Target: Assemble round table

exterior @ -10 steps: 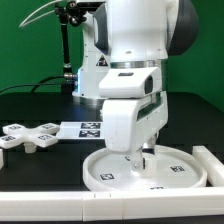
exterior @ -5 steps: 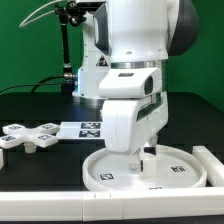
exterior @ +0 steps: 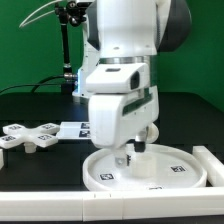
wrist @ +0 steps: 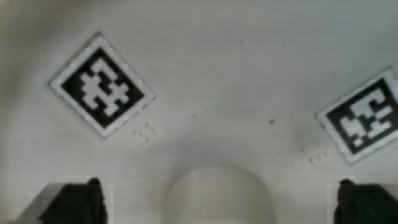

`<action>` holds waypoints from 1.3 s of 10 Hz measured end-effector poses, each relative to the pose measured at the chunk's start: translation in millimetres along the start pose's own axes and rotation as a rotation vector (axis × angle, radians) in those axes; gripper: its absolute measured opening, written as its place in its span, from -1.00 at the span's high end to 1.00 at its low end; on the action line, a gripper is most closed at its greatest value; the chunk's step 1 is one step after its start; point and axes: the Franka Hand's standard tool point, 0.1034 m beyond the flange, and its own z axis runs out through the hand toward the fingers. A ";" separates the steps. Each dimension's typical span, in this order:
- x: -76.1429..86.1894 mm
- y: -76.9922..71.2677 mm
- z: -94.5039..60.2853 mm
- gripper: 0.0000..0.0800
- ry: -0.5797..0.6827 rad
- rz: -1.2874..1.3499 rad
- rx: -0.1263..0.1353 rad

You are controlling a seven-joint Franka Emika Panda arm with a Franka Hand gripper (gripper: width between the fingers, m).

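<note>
The large rimmed round disc [exterior: 150, 170] lies flat near the front of the table; its tagged face [wrist: 214, 110] fills the wrist view. My gripper [exterior: 135, 157] hangs low over the disc's middle. Its two dark fingertips [wrist: 71, 202] stand wide apart, with my gripper's midpoint [wrist: 222, 202] over a white rounded part [wrist: 217, 192], apparently the short post. There is a gap on each side of that part, so the gripper is open. The cross-shaped foot [exterior: 28, 136] lies on the table at the exterior view's left.
The marker board [exterior: 82, 127] lies behind the disc. White border rails run along the front [exterior: 60, 196] and the exterior view's right [exterior: 212, 162]. A black stand [exterior: 66, 50] rises at the back.
The hand has shifted toward the exterior view's left over the disc and looks slightly turned. The disc and the foot have not moved.
</note>
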 end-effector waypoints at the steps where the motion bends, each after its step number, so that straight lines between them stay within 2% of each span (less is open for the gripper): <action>1: -4.9 -8.9 -8.3 -0.62 0.003 0.051 -0.011; 2: -9.3 -20.3 -14.9 -0.62 0.013 0.107 -0.027; 3: -9.5 -31.4 -17.1 -0.62 0.001 0.163 -0.012; 4: -6.3 -36.4 -17.0 -0.62 0.007 0.191 -0.014; 8: -8.3 -38.7 -14.9 -0.62 0.007 0.216 -0.010; 10: -7.4 -41.8 -14.2 -0.62 0.013 0.482 0.003; 12: -9.4 -57.5 -14.5 -0.62 0.009 0.779 0.024; 13: -13.1 -70.4 -10.7 -0.62 -0.003 0.920 0.042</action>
